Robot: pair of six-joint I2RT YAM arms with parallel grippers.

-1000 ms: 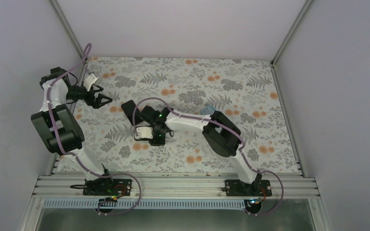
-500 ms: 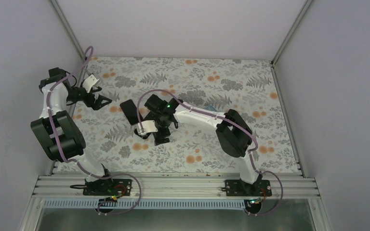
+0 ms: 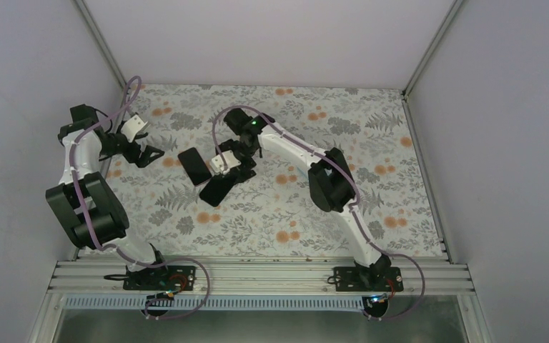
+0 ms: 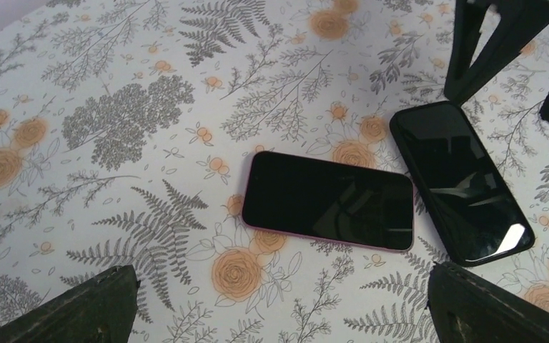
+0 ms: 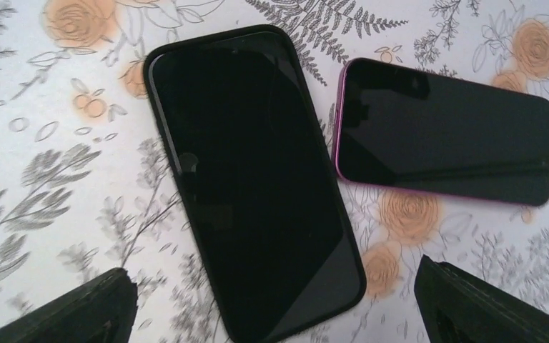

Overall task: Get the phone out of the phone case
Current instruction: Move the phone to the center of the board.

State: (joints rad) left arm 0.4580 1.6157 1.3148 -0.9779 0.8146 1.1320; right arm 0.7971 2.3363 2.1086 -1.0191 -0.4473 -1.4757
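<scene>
The phone (image 4: 327, 201), black-screened with a pink rim, lies flat on the floral table, outside the case. The black phone case (image 4: 461, 182) lies flat just beside it, one corner close to the phone's end. In the top view the phone (image 3: 194, 164) is left of the case (image 3: 218, 189). My right gripper (image 5: 273, 275) hovers open over the case (image 5: 254, 179), with the phone (image 5: 443, 132) to its upper right. In the top view the right gripper (image 3: 237, 166) is above the case. My left gripper (image 4: 282, 275) is open and empty, short of the phone, at the table's left (image 3: 154, 151).
The floral tablecloth (image 3: 372, 136) covers the whole work surface. Plain walls with metal corner posts (image 3: 100, 36) close in the left, back and right. The right arm's elbow (image 3: 329, 182) hangs over the table's right half.
The right gripper opened and let go of the case, then swung toward the far side. The case now lies beside the phone. The left arm shifted slightly.
</scene>
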